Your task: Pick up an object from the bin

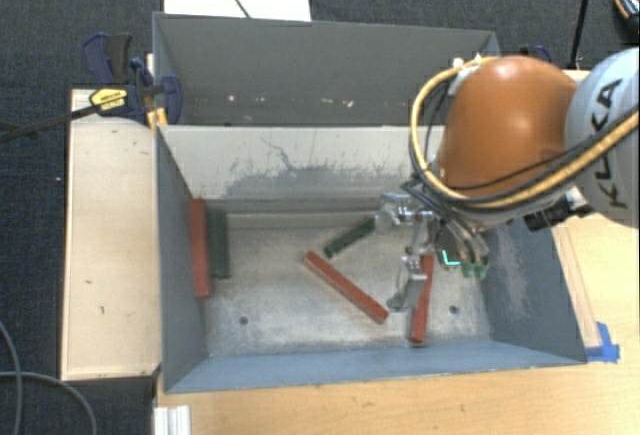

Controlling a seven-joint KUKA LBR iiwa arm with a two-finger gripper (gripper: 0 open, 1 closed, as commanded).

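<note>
Gripper (408, 285) low at lower right of grey bin (176, 263), just beside a red stick (419, 311), its grip state not possible to tell

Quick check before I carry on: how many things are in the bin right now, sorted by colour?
Red sticks: 3 (left wall, middle, beside the gripper)
Dark green sticks: 2 (next to the left red one, middle toward the back)
Total: 5
</note>
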